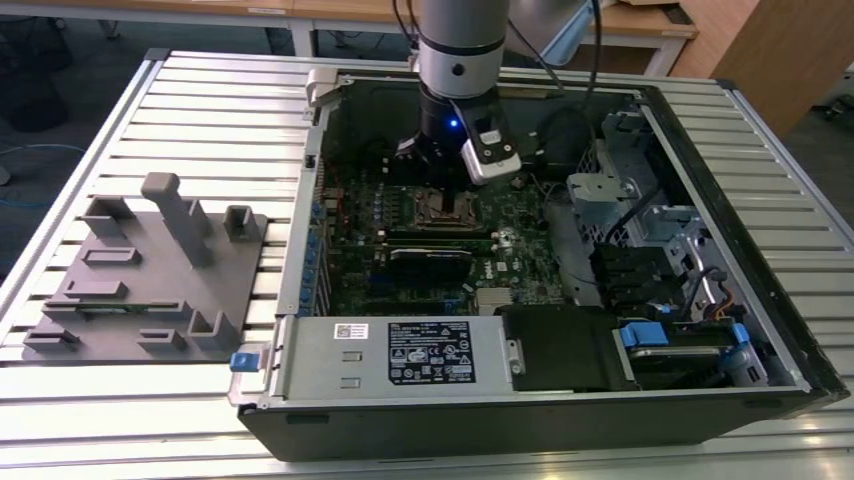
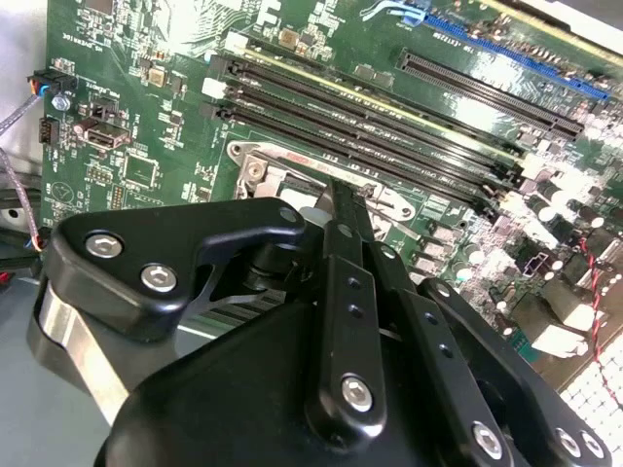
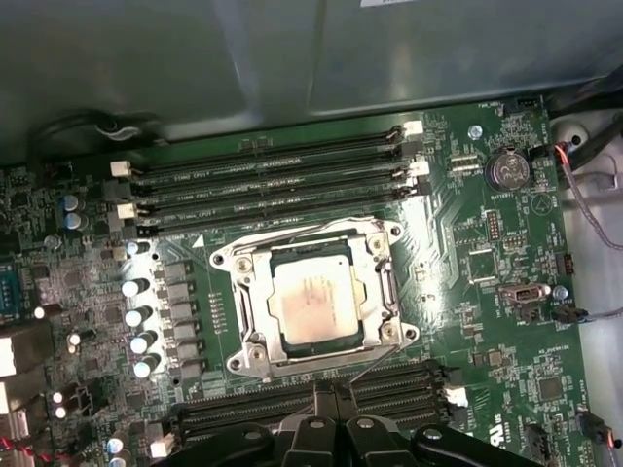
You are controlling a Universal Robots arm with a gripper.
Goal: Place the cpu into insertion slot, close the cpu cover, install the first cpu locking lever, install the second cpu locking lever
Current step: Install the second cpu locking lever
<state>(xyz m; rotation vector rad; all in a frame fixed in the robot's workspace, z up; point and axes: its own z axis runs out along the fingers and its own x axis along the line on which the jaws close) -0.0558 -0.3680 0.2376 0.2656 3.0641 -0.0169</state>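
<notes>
**CPU seated and cover down; lever work under way**

While the grey fixture plate [image 1: 140,270] sits unused on the desk [image 1: 80,420] at the exterior view's left, the arm stands inside the open computer case [image 1: 534,400] over the socket. In the first wrist view the cpu [image 3: 311,302] lies in the insertion slot [image 3: 385,288], with the cpu cover [image 3: 310,245] framing it, seemingly closed. A thin locking lever [image 3: 375,360] slants up toward the tool [image 3: 331,394], whose fingers appear pressed together beside it. Neither lever looks latched, by this judgement.

We see a silver-grey cylindrical arm [image 1: 461,40], a blue light, and a black gripper [image 2: 336,209] with silver screws.
</notes>
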